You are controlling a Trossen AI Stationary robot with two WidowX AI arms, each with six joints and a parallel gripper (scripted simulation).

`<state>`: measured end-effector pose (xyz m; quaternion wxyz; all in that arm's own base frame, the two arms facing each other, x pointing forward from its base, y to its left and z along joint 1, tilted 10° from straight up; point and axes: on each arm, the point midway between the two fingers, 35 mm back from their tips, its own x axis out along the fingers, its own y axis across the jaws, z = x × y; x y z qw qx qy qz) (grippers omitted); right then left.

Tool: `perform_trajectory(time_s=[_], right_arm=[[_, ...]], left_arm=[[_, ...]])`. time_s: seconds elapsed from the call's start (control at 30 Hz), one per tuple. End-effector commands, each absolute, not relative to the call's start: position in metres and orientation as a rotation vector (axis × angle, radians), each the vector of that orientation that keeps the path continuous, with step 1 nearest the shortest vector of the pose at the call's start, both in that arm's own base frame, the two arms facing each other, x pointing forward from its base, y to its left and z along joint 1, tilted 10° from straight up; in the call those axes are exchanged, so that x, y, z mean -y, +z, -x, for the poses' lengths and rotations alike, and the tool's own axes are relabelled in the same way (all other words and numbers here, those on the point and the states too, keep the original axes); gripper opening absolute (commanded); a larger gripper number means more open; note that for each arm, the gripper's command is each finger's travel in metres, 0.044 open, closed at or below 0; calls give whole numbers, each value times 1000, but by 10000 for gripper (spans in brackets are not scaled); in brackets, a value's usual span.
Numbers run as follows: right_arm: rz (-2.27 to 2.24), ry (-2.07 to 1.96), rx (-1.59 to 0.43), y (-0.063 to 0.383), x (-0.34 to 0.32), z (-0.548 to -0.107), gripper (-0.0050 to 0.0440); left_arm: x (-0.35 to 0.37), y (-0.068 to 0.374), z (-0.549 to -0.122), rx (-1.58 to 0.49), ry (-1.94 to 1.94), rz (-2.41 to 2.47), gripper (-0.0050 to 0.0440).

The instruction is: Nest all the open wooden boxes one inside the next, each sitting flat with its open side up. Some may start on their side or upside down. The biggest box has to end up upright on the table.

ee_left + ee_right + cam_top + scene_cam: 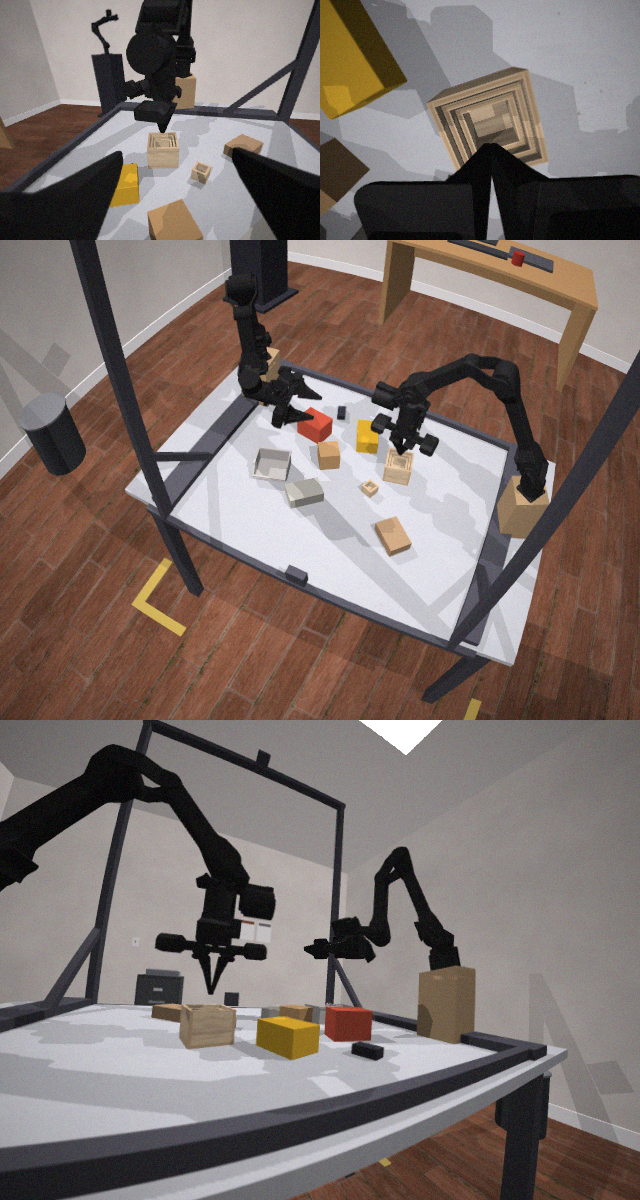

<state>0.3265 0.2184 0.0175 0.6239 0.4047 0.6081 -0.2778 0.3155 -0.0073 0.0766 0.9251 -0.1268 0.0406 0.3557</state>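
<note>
A stack of nested open wooden boxes (398,467) stands upright near the middle of the table; it also shows in the right wrist view (490,117) and the left wrist view (163,149). A small open wooden box (369,488) stands alone just in front of it. A tan cube (328,454) and a flat tan box (392,535) show closed faces. My right gripper (400,450) is shut and empty, its tips a little above the stack's opening. My left gripper (310,406) is open and empty, raised beside the red block (314,424).
A yellow block (367,436) sits just beside the stack. A white open box (272,464), a grey box (303,492) and a small black block (341,412) lie on the table. Tall tan pedestals (521,511) carry the arm bases. Dark frame posts stand at the table edges.
</note>
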Motion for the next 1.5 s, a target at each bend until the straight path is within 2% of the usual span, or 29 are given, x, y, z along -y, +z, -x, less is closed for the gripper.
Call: perform_trajectory(time_s=[0.0,0.53,1.0,1.17,1.47], right_arm=[[-822,-476,-1407,41,-220,-333,-50],[-190,86,-1432,68,-214,-328,-50],[-121,125,-1446,60,-216,-326,-50],[-110,131,-1451,56,-221,-326,-50],[-73,161,-1444,49,-241,-326,-50]], left_arm=[[7,79,-315,-78,730,261,400],[7,79,-315,-78,730,261,400],[6,78,-320,-97,729,241,400],[-1,73,-327,-156,728,185,400],[-39,54,-352,-436,691,-28,400]])
